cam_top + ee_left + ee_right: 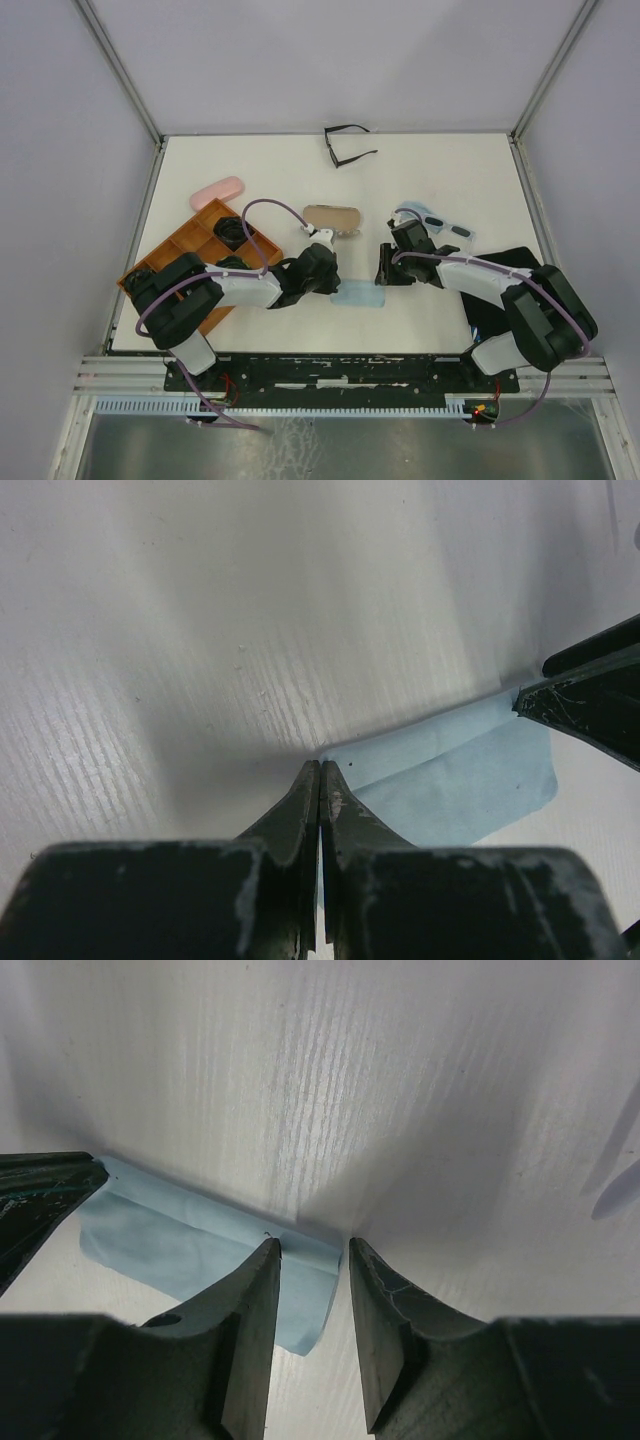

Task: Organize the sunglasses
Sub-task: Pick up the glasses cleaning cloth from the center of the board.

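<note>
- Five pairs of sunglasses show in my overhead view. A thin black-framed pair point(347, 146) lies open at the top centre of the white tabletop point(450, 170), well apart from everything else.
- A pale-framed pair with dark lenses point(440, 222) sits right of centre, just beside the right arm's wrist.
- Three dark pairs lie in the orange tray point(188, 243) at the left.
- A pink case point(217, 190) lies just above the tray, and a tan case point(332, 217) sits at centre.
- A light-blue cloth point(358, 296) lies flat below the tan case, between my two hands.
- My left hand point(320, 770) has its fingers pressed together at the cloth's left corner. I cannot tell whether fabric is pinched between them.
- My right hand point(313, 1250) is parted narrowly, its fingers straddling the cloth's right edge.
- A flat black item point(510, 262) lies at the right, partly under the right arm.
</note>
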`<action>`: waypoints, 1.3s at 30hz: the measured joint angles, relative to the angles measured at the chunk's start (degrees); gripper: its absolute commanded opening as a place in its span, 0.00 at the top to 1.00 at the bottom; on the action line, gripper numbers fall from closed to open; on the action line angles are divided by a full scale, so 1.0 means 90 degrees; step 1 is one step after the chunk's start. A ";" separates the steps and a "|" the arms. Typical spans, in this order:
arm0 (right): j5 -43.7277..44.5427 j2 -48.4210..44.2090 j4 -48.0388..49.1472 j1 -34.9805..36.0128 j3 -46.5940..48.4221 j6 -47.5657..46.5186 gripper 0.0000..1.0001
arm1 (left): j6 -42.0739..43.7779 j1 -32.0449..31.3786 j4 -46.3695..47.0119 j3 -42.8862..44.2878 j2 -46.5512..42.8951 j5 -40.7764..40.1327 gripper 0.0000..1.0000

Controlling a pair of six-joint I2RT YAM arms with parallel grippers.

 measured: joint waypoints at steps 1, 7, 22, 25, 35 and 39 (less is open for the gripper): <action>-0.0007 0.0029 -0.0015 0.0000 0.0024 -0.0002 0.58 | 0.0000 0.0000 0.0015 -0.0007 0.0000 0.0000 0.97; -0.0061 0.0102 -0.0080 0.0000 0.0102 -0.0044 0.58 | 0.0000 0.0000 0.0039 -0.0019 0.0000 0.0000 0.97; -0.0087 0.0104 -0.0160 0.0000 0.0138 -0.0092 0.55 | -0.0002 0.0000 0.0202 -0.0119 -0.0012 -0.0007 0.97; -0.0085 0.0104 -0.0163 0.0000 0.0138 -0.0095 0.55 | 0.0000 0.0000 0.0257 -0.0163 -0.0029 -0.0007 0.97; -0.0085 0.0104 -0.0240 0.0000 0.0163 -0.0104 0.55 | -0.0002 0.0000 0.0282 -0.0243 -0.0095 -0.0012 0.97; -0.0112 0.0109 -0.0248 0.0000 0.0168 -0.0121 0.56 | -0.0002 0.0000 0.0279 -0.0265 -0.0117 -0.0012 0.97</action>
